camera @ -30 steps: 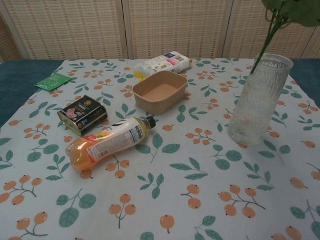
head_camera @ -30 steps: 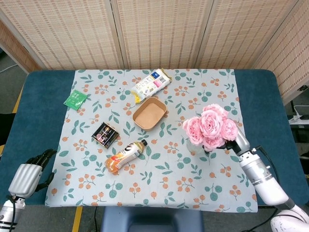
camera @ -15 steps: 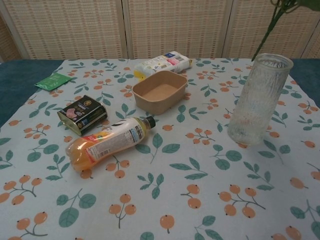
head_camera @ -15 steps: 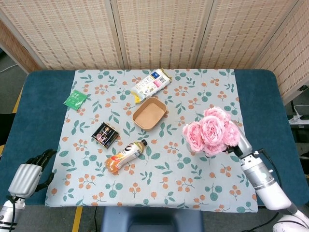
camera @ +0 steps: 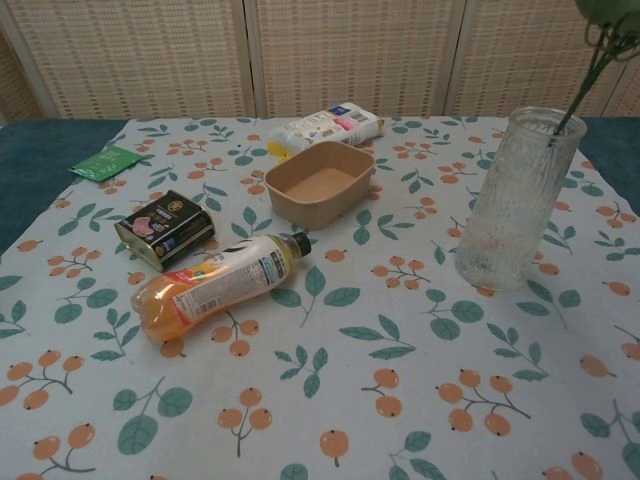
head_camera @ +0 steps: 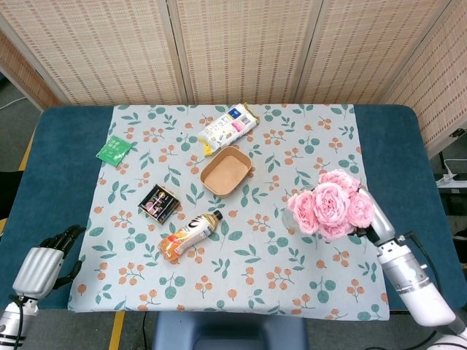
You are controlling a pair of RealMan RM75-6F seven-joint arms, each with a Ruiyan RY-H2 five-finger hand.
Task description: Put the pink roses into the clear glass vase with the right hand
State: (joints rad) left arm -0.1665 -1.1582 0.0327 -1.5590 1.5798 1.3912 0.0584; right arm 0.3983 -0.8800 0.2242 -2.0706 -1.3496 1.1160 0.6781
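The pink roses (head_camera: 333,205) hang over the right side of the cloth, held from below by my right hand (head_camera: 378,221), which the blossoms mostly hide. Only the green stems (camera: 586,82) show in the chest view, slanting down from the top right corner, their lower end at the mouth of the clear glass vase (camera: 516,200). The vase stands upright on the cloth. In the head view the flowers cover nearly all of it. My left hand (head_camera: 45,262) rests off the cloth at the near left, holding nothing, fingers loosely apart.
Left of the vase lie a brown paper bowl (camera: 319,183), an orange drink bottle (camera: 212,288) on its side, a dark tin (camera: 165,228), a white snack pack (camera: 326,127) and a green sachet (camera: 106,161). Woven screens stand behind the table.
The roses have moved right and toward me in the head view. In the chest view the stems have swung from the vase's left rim to its right rim. The left hand has not moved.
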